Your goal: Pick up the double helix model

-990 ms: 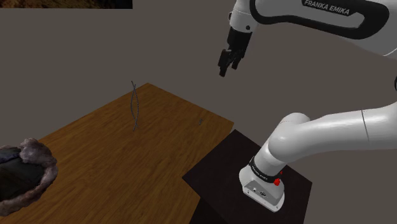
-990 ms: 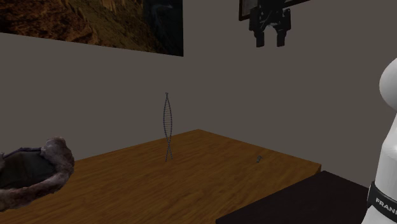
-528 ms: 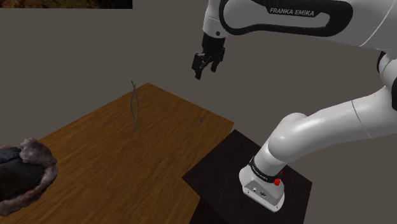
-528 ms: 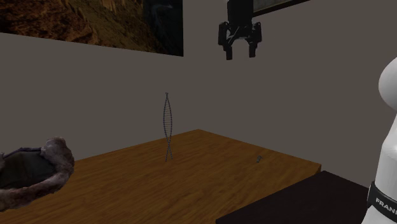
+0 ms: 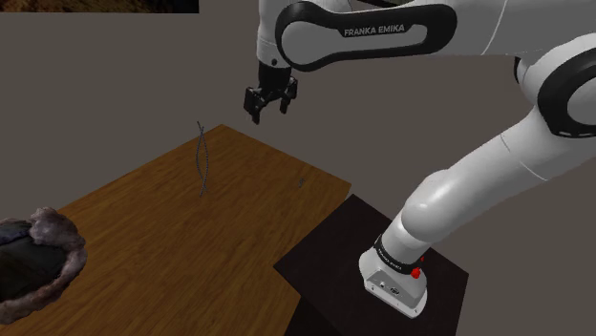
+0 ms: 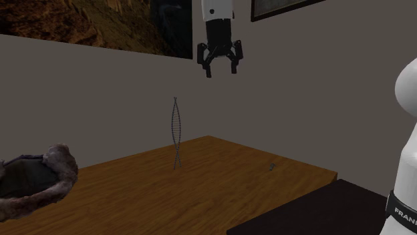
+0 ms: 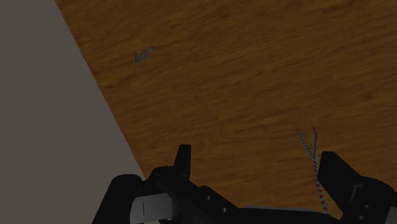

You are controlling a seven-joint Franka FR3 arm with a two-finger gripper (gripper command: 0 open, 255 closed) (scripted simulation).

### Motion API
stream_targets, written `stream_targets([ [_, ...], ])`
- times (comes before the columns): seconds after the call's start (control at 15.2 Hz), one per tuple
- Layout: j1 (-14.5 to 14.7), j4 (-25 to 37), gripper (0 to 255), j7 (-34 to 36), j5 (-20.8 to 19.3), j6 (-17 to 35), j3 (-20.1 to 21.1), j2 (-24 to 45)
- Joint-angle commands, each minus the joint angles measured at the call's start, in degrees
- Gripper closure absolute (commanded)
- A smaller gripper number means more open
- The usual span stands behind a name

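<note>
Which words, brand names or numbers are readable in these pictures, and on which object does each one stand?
"FRANKA EMIKA": white letters on the black side of the arm's upper link, in the shoulder view.
"FRAN", cut off by the picture's edge: on the dark band near the arm's base, in the second exterior view.
The print on that same band in the shoulder view is too small to read.

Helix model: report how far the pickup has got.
Done: nothing yet; the helix stands upright on the table, untouched. In hand: the approach; the jaws hang open in the air, higher than its top and apart from it. Left: lower, close on it, lift.
</note>
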Motion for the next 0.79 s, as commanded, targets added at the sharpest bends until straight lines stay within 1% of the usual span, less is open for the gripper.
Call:
stream_targets([
  [0.0,-0.39,3.17,0,3.84,-1.94,1.11,2.0,4.24],
  [0.2,-0.68,8.04,0,9.52,-5.9,2.53,4.45,11.08],
  [0.4,-0.18,13.81,0,15.23,-10.71,2.92,6.16,18.34],
  [0.53,0.71,18.19,0,18.84,-14.15,2.6,6.78,23.35],
  [0.73,2.97,25.61,0,23.57,-19.19,1.35,6.8,30.98],
])
